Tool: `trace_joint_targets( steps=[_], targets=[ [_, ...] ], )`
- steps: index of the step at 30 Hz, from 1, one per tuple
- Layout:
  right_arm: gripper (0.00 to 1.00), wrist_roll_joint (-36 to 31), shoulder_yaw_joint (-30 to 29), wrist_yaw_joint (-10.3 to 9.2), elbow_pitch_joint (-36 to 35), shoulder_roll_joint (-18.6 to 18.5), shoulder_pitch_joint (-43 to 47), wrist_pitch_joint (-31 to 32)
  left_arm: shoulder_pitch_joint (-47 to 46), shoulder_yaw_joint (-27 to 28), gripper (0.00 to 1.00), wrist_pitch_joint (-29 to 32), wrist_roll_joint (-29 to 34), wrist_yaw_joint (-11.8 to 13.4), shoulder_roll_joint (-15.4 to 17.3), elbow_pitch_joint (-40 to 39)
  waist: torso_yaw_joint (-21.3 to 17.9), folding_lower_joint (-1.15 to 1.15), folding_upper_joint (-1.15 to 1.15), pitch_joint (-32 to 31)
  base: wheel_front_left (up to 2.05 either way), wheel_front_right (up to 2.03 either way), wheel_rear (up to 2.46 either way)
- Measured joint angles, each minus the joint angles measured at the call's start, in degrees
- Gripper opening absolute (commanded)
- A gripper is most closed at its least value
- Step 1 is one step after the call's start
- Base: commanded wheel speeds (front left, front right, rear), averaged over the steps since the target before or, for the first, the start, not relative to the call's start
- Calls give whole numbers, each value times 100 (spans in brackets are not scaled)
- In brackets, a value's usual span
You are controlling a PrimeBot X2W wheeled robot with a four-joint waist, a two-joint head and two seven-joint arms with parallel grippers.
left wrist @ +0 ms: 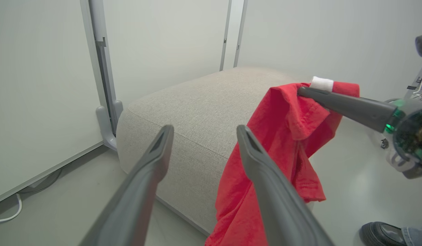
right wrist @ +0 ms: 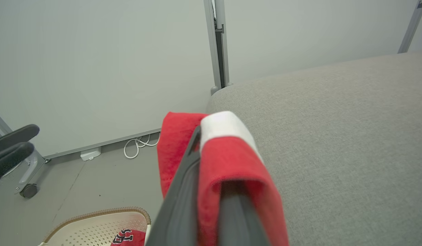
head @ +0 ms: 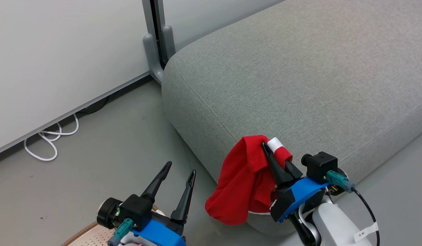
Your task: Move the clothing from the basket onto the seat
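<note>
Head view: right gripper [head: 274, 152], jaws clamped on a red garment [head: 241, 177] beside the seat [head: 299, 68], should next carry it over and release; left gripper [head: 181, 167] gapes empty.

Left pincer [head: 181, 167] agape, low; right pincer [head: 270, 147] (farther forward) tight on red garment [head: 241, 177].

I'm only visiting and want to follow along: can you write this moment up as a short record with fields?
right tool: shut on the red garment, raised at the seat's near edge
red garment: hanging from the tool down the seat's side, not yet laid on top
left tool: open, holding nothing, low beside the seat
seat: grey, upholstered
basket: on the floor, with a second garment, red with lettering, inside
nearby: white cable by the wall; a person's shoe
</note>
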Motion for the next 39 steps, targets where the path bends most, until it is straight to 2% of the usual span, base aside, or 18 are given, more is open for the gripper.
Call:
trace_joint_targets(
  steps=[10, 18, 26, 32, 39],
  targets=[
    [0, -86, -2, 0, 35, 0, -173, 8, -7, -3, 100, 0, -16, -1, 42, -3, -7, 0, 0, 62, 0, 0, 0],
    [0, -559, -686, 0, -12, -4, -1165, 276, -56, 88, 100, 0, 48, -1, 120, -137, 30, 0, 0, 341, 0, 0, 0],
    [0, -1317, -2087, 0, -391, -58, -2711, 776, -399, -52, 100, 0, 236, -1, 427, -355, 235, 0, 0, 995, 0, 0, 0],
    [0, -1457, -2934, 0, -628, -458, -3432, 970, -680, -182, 100, 0, 292, -1, 628, -570, 436, 1, 0, 1520, 0, 0, 0],
    [0, -1525, -3709, 1, -589, -966, -3638, 999, -1019, -282, 100, 0, 396, -1, 871, -860, 741, 1, 0, 2170, 0, 0, 0]
  ],
)
